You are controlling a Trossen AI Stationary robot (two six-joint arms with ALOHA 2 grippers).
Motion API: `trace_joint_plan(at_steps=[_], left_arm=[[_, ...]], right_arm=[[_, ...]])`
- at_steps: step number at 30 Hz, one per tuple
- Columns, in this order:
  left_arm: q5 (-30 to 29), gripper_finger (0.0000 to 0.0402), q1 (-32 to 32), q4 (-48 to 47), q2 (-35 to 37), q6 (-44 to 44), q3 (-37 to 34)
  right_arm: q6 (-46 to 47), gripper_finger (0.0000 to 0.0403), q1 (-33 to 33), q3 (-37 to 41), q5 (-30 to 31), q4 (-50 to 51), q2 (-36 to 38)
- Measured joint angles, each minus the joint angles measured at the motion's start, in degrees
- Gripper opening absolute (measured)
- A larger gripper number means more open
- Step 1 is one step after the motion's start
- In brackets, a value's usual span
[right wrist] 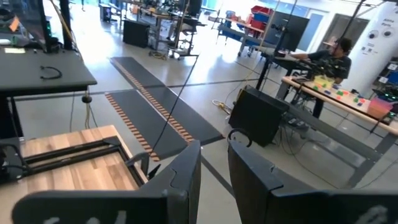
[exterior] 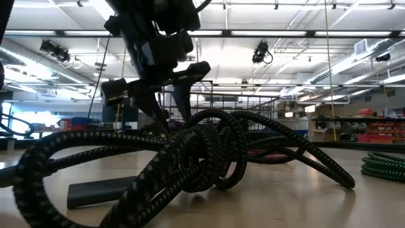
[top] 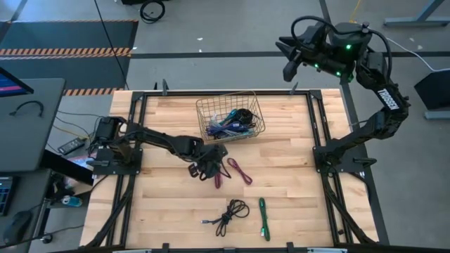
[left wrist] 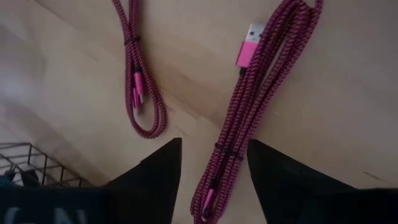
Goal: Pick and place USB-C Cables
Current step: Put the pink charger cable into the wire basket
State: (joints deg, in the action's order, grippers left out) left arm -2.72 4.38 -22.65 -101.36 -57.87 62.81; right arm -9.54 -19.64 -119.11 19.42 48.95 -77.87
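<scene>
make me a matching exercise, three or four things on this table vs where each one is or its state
Things:
1. wire basket
2. green cable
3. left gripper
4. black cable

Places or states:
A. open, straddling a magenta cable
B. near edge, left of the green one
C. far side, cables inside
D. near edge, folded in a narrow bundle

Pairs: 1-C, 2-D, 3-A, 4-B

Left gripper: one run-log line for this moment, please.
left gripper: open, straddling magenta cable | basket: holds cables | right gripper: parked off-table
</scene>
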Motion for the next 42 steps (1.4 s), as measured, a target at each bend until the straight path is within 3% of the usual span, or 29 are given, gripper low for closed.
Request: trace_joint_plan(at_steps=[7,14,37,42], left_arm=[[1.0,0.0223,-0.05,-1.2,0.0,-3.0,0.0],[4.04,0.0218,-0.04,-1.26,0.04,-8.52,-1.48],[3.85,0.0217,-0.7,5.77,-5.2,-8.83,-2.38],[3.58,0.0193,-0.68,5.14,-5.29,-4.97,-2.38]], right_arm=[[-0.02,0.0087,0.0,0.0,-0.14,-0.02,0.0],[-0.02,0.0087,0.0,0.0,-0.13,-0.02,0.0],[-0.04,0.0087,0.04,0.0,-0.09,-0.06,-0.02],[-0.04,0.0087,0.04,0.0,-0.03,-0.02,-0.02]])
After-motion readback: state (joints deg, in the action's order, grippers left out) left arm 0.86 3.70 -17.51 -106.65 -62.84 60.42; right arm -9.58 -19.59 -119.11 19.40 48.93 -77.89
